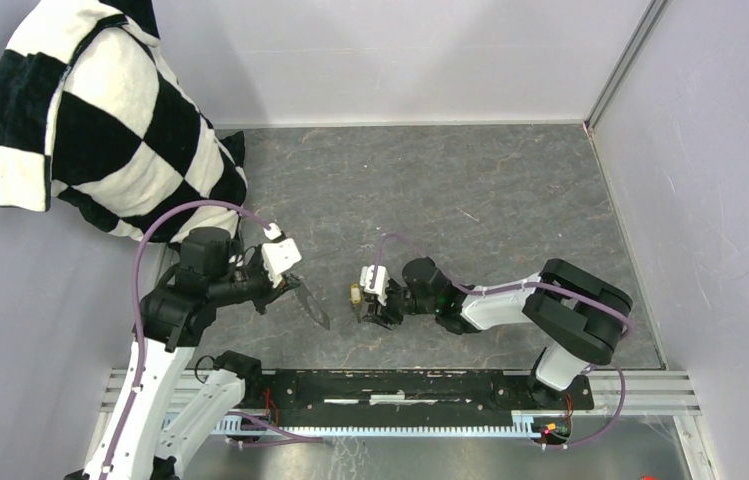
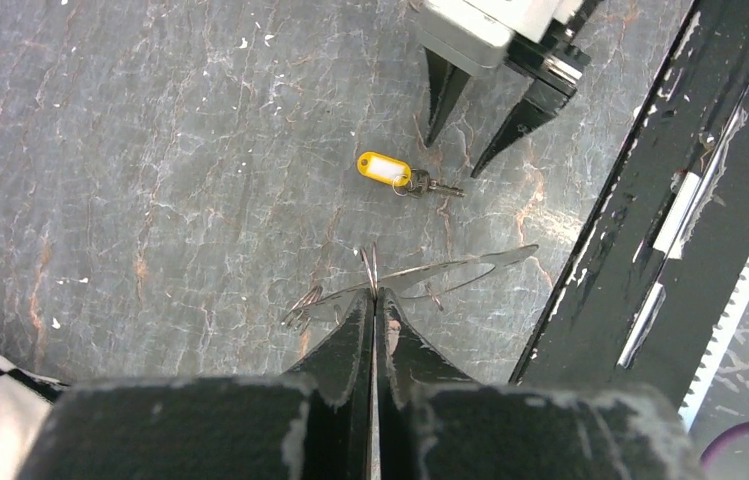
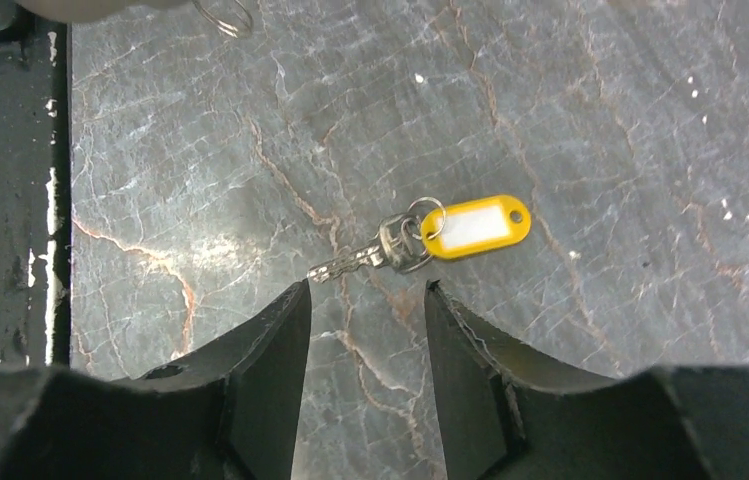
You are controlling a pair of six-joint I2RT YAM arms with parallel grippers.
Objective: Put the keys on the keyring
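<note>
Keyring (image 2: pixel 371 265) clamped in left gripper (image 2: pixel 372 300); yellow key (image 2: pixel 390 170) lying flat on table (image 2: pixel 150 150).
Top view: the yellow key is located toward the table's near edge, just beside the right gripper (image 1: pixel 362 305). Left wrist view: the left gripper is shown closed on the thin keyring. Right wrist view: the right gripper's fingers (image 3: pixel 270 340) are held partly apart with nothing between them, and the key lies just beyond the tips.

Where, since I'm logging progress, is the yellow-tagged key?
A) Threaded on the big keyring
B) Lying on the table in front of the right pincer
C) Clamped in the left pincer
B: the yellow-tagged key lies flat on the table, ahead of the open right pincer, untouched; the left pincer is shut on the keyring instead.
</note>
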